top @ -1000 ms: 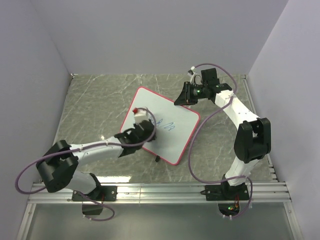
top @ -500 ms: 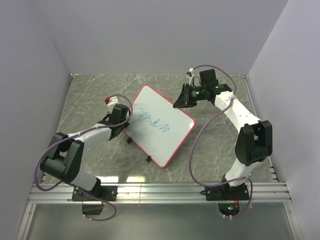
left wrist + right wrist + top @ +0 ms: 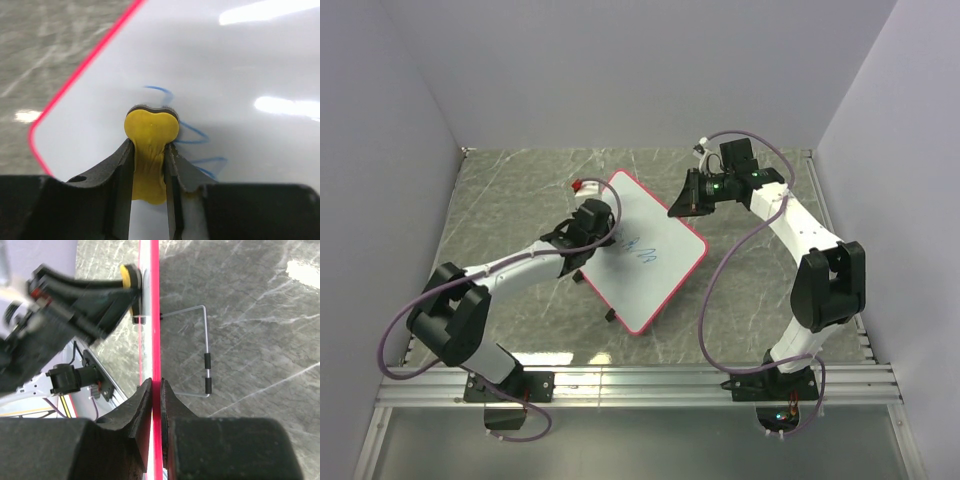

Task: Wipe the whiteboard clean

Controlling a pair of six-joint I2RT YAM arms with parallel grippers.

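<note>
Red-rimmed whiteboard edge clamped in right pincer.

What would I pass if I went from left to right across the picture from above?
First the left arm's black elbow → then the whiteboard → then the right arm's black elbow.
</note>
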